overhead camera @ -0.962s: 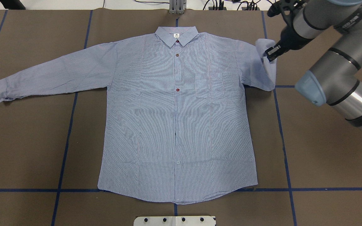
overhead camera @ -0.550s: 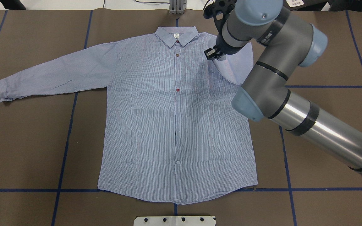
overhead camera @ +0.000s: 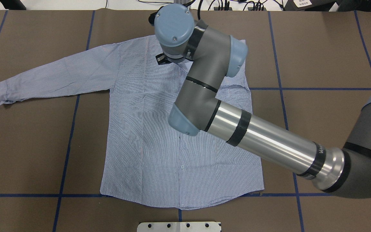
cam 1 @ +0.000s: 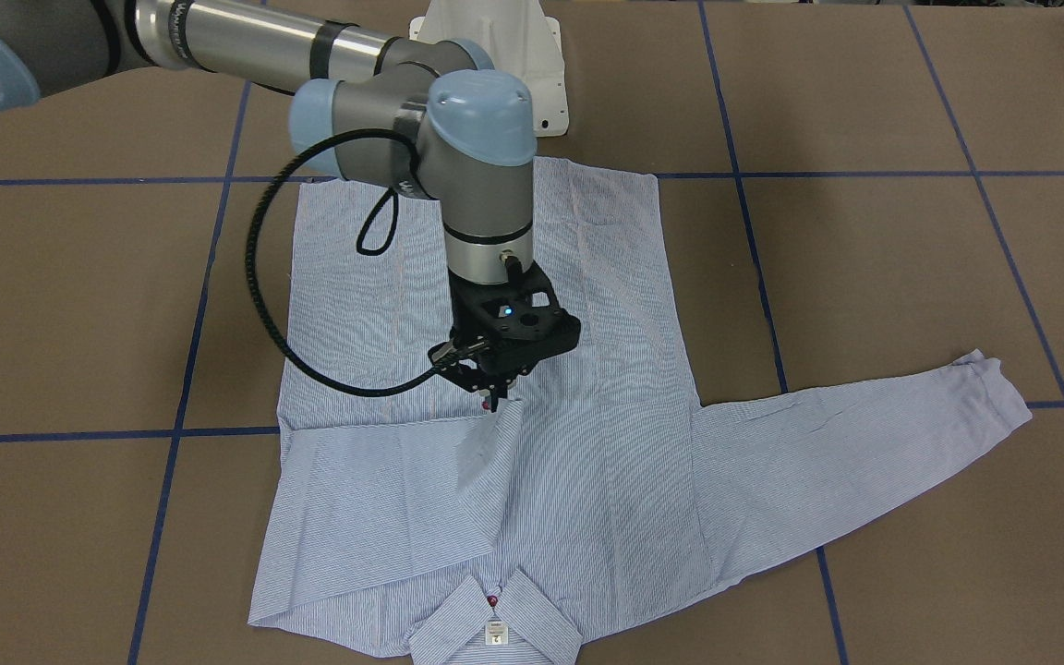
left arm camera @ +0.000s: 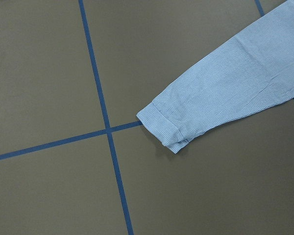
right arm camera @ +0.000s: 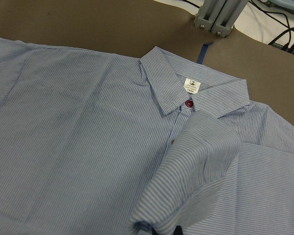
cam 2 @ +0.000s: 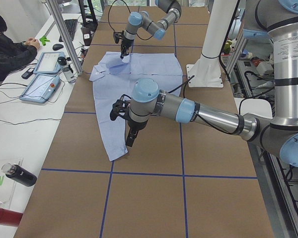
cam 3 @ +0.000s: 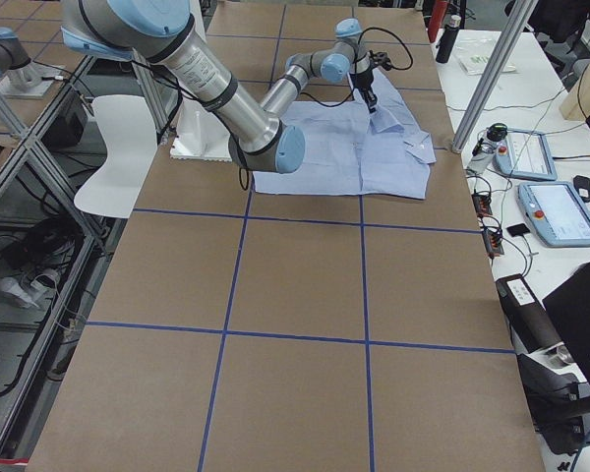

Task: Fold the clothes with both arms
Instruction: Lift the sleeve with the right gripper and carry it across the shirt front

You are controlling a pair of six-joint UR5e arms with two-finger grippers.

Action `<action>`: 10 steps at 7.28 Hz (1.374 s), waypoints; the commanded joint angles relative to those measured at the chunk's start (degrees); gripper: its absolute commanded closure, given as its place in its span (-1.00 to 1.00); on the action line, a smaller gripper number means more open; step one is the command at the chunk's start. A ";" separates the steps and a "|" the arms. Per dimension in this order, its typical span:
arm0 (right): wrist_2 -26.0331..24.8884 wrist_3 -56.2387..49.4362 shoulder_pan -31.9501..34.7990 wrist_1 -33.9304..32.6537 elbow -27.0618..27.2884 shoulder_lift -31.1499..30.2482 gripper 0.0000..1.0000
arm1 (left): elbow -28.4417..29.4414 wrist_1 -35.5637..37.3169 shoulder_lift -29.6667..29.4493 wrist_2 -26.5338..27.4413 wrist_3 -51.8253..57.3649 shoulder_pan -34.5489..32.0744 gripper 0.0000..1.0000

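The shirt (overhead camera: 147, 135) is thin woven cloth, matt and softly creased. The bench (overhead camera: 24, 148) has a matt brown paper-like cover crossed by smooth blue tape (overhead camera: 27, 195). The right arm (overhead camera: 269, 143) shows shiny brushed metal tube and smooth light blue plastic caps (overhead camera: 175, 21).

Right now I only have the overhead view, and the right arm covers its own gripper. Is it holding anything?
Observer: Yes. The front-facing view shows the right gripper pinching the right cuff, drawn across the chest of the shirt.
Operator: I can't see the left arm at all. Where is it?
Observer: The left-side view shows the left gripper above the left cuff, which lies on the table. I can't tell whether it is open or shut.
Operator: And the collar?
Observer: The right wrist view shows the collar lying flat, with the label facing up.
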 commanded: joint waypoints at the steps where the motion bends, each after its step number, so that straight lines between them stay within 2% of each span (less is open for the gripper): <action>1: -7.69 9.38 -4.92 1.68 -11.06 7.48 -0.99 | -0.08 -0.09 0.65 0.00 -0.02 0.00 -1.00; 2: -7.27 13.00 -4.94 1.69 -14.76 12.99 -0.99 | -0.08 -0.09 0.66 -0.08 0.07 0.00 -1.00; 3: -4.13 17.39 -4.76 1.69 -14.80 14.27 -0.99 | -0.08 -0.09 0.57 -0.08 -0.02 0.09 -1.00; 4: -2.10 17.95 -3.89 1.87 -14.80 12.71 -0.99 | 0.00 -0.09 0.57 -0.08 -0.11 0.09 -1.00; 6: 9.72 17.34 2.15 14.55 -14.27 5.17 -0.99 | 0.35 -0.17 0.57 -0.08 0.07 0.09 -1.00; 8: 14.24 17.34 5.07 27.46 -14.44 -1.42 -0.98 | 0.53 -0.18 0.57 -0.08 0.07 0.17 -1.00; 10: 14.53 17.25 5.08 38.02 -16.45 -6.18 -0.95 | 0.53 -0.18 0.57 -0.08 0.07 0.17 -1.00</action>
